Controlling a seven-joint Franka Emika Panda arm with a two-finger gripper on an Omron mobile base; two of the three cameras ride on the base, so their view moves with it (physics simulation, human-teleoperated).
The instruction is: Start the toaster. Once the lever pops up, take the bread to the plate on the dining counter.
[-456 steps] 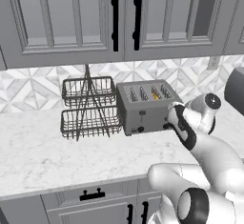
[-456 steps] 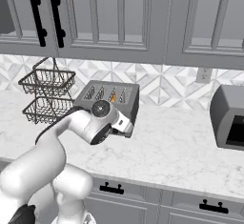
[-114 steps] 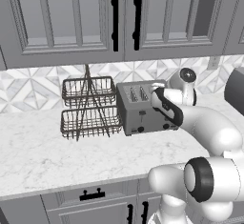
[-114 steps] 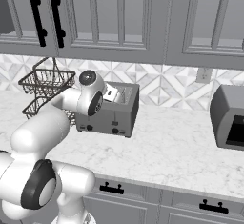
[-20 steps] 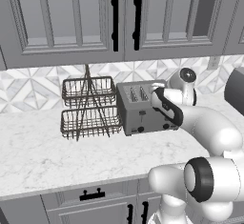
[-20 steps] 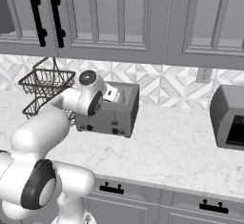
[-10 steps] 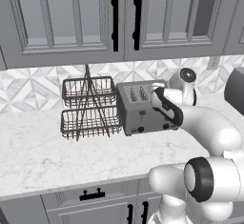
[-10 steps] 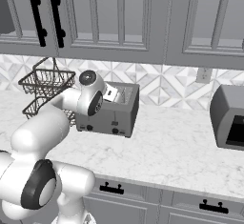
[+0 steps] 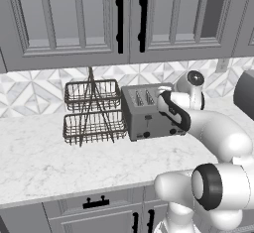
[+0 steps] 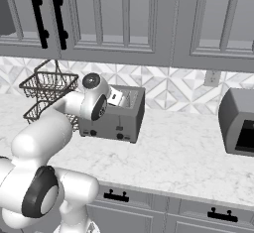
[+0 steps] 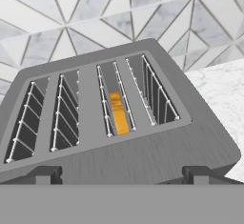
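Note:
The grey brushed-metal toaster stands on the marble worktop against the tiled wall. In the hand view I look down on its four slots. The golden-orange bread sits low in the third slot from the left. My gripper hovers over the toaster's front edge, open, with its two dark fingertips wide apart and nothing between them. The toaster's levers and black knobs face the base on the front panel. The plate and the dining counter are out of view.
A two-tier wire basket rack stands just left of the toaster. A grey boxy appliance sits at the far right. Upper cabinets hang above. Bare worktop lies between the toaster and that appliance.

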